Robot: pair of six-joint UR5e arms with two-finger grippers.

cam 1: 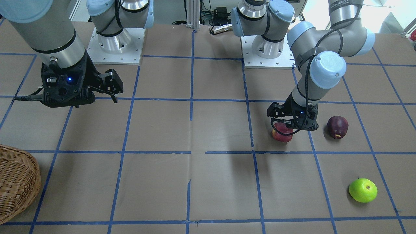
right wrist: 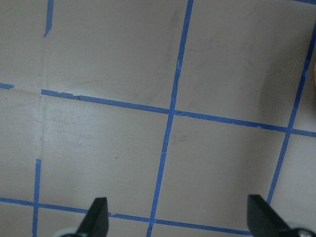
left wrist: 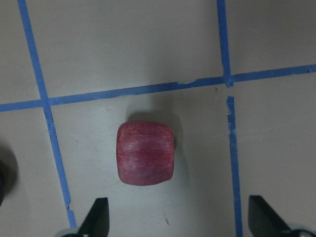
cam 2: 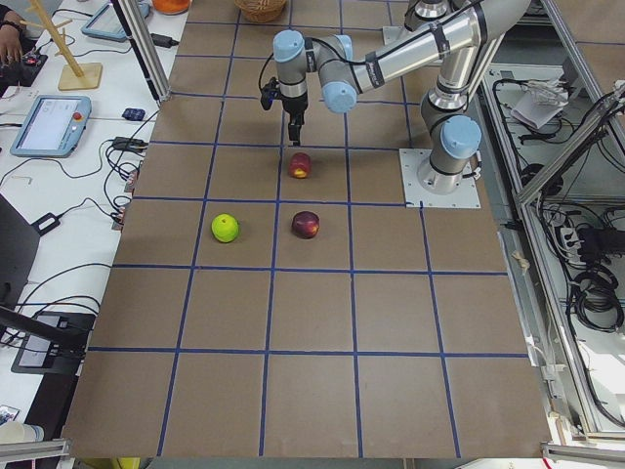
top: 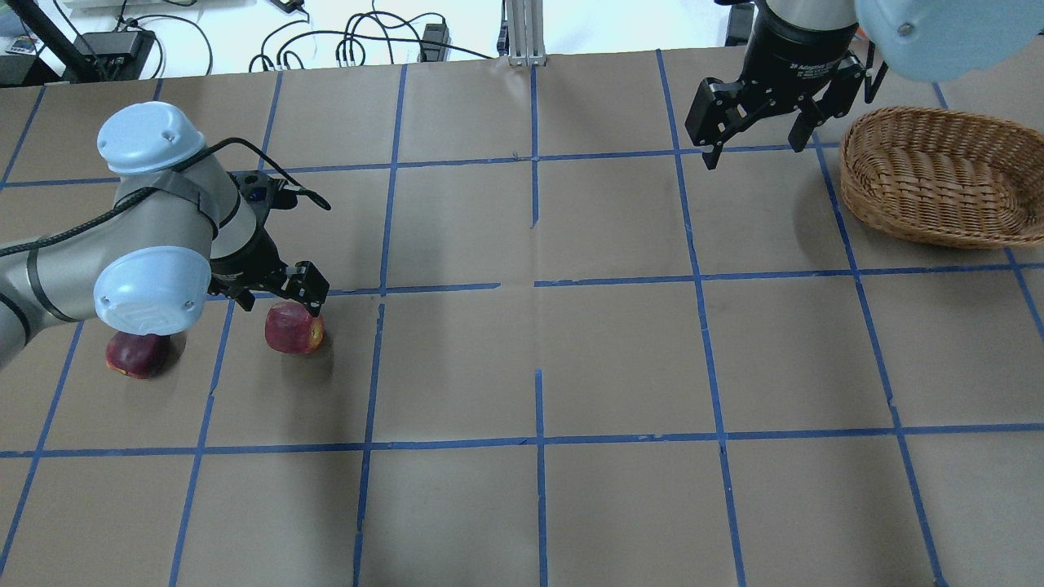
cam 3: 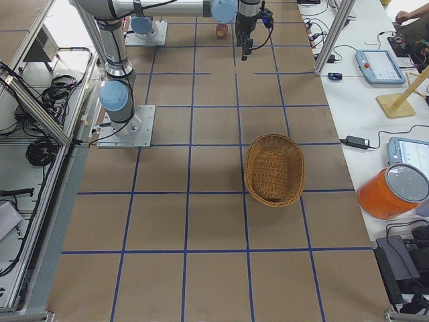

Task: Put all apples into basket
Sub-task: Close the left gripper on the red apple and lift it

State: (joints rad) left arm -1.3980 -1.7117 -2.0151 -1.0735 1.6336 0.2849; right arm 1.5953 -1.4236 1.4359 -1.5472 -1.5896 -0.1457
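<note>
The red blocky apple (cam 1: 282,133) (top: 294,328) (left wrist: 145,153) lies on the table. My left gripper (top: 279,298) (left wrist: 180,219) hovers just above it, open, its jaws spread wider than the apple and not touching it. The dark maroon apple (cam 1: 337,127) (top: 137,355) lies close by, partly under the left arm's elbow in the overhead view. The green apple (cam 1: 363,190) (cam 2: 226,228) lies nearer the operators' edge, out of the overhead view. The wicker basket (top: 938,175) (cam 1: 16,182) holds nothing. My right gripper (top: 757,140) (right wrist: 177,219) is open and empty, raised beside the basket.
Brown paper with a blue tape grid (top: 538,281) covers the table. Both arm bases (cam 1: 115,42) stand at the robot's edge. Cables and power bricks (top: 351,45) lie beyond the far edge, and tablets and an orange jar (cam 3: 392,191) sit on the operators' bench.
</note>
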